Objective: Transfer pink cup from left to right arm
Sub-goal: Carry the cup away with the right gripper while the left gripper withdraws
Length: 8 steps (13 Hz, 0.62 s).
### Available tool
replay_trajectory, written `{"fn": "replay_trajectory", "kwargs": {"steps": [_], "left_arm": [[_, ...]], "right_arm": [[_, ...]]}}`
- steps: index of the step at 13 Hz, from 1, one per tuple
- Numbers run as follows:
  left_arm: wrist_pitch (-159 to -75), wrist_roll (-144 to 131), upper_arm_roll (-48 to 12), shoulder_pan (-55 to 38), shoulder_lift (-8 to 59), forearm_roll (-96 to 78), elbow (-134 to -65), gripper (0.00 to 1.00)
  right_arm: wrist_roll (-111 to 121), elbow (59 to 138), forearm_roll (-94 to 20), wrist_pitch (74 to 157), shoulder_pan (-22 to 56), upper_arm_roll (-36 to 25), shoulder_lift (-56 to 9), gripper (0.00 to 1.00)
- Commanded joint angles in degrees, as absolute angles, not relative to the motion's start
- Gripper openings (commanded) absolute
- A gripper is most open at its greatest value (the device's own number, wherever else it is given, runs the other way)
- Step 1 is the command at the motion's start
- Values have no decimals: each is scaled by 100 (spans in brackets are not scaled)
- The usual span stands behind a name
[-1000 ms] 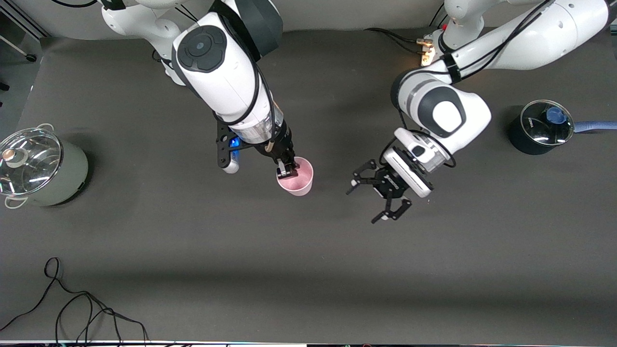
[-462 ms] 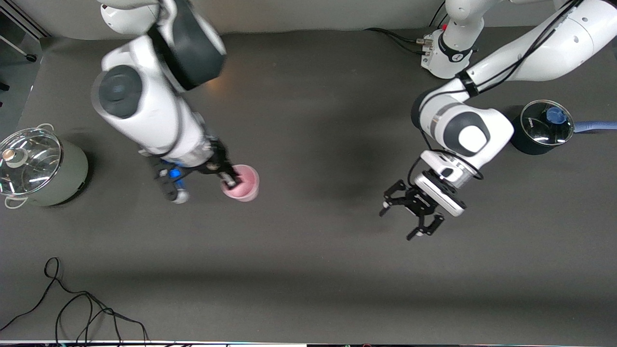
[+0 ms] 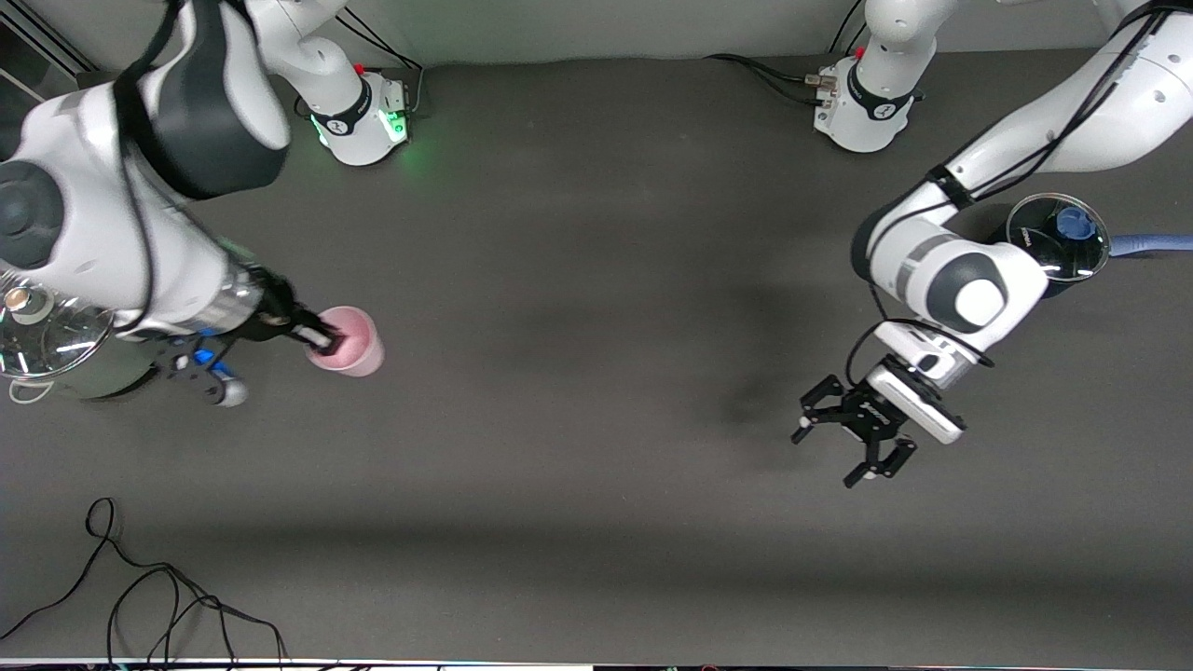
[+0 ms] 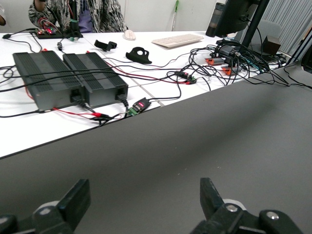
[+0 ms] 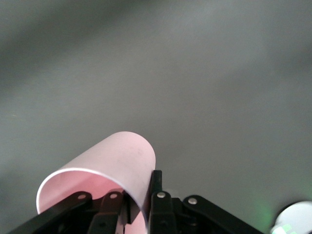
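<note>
The pink cup (image 3: 354, 347) hangs over the table toward the right arm's end, beside a lidded pot. My right gripper (image 3: 323, 342) is shut on its rim. In the right wrist view one finger sits inside the pink cup (image 5: 114, 163) and the other outside, so the right gripper (image 5: 144, 197) pinches the wall. My left gripper (image 3: 825, 458) hovers open over bare mat toward the left arm's end, well apart from the cup. In the left wrist view nothing but dark mat lies between the wide-spread tips of the left gripper (image 4: 144, 191).
A grey-green pot with a glass lid (image 3: 51, 340) stands at the right arm's end, partly under that arm. A black pot with a glass lid and blue handle (image 3: 1058, 244) stands at the left arm's end. Loose black cable (image 3: 140, 596) lies by the front edge.
The right arm swung the cup away from the table's middle toward its own end, up beside the lidded pot. The left arm drew back toward its end, still open.
</note>
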<state>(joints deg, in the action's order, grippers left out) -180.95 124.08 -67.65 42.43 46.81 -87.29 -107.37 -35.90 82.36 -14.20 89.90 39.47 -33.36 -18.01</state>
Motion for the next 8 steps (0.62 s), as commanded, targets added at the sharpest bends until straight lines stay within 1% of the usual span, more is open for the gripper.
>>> {"fn": "replay_trajectory", "kwargs": {"steps": [1,2,4,6,8], "left_arm": [[-17598,12445,-6620,4430,4588,-8439,-10942,100],[-17404,12445,-6522,4438,4579,-8420,-10942,100],[-17149,12437,-6408,4456,4570,-8350,-10942,100],[-16737,12437,-6355,4614,4597,-8341,-10951,100],[-16297,12410,-6110,4641,4562,-8167,-11004,100]], "right_arm": [[-2387,8682,-1091,9088,4061,-3699,-1661,0],[-1938,8840,-1046,9157,4078,-3874,-1661,0],[-1243,9322,-1046,9586,4096,-4209,-1565,0],[-820,9972,-1046,10245,4096,-4367,-1442,0],[-424,10579,-1046,10983,4087,-4473,-1424,0]]}}
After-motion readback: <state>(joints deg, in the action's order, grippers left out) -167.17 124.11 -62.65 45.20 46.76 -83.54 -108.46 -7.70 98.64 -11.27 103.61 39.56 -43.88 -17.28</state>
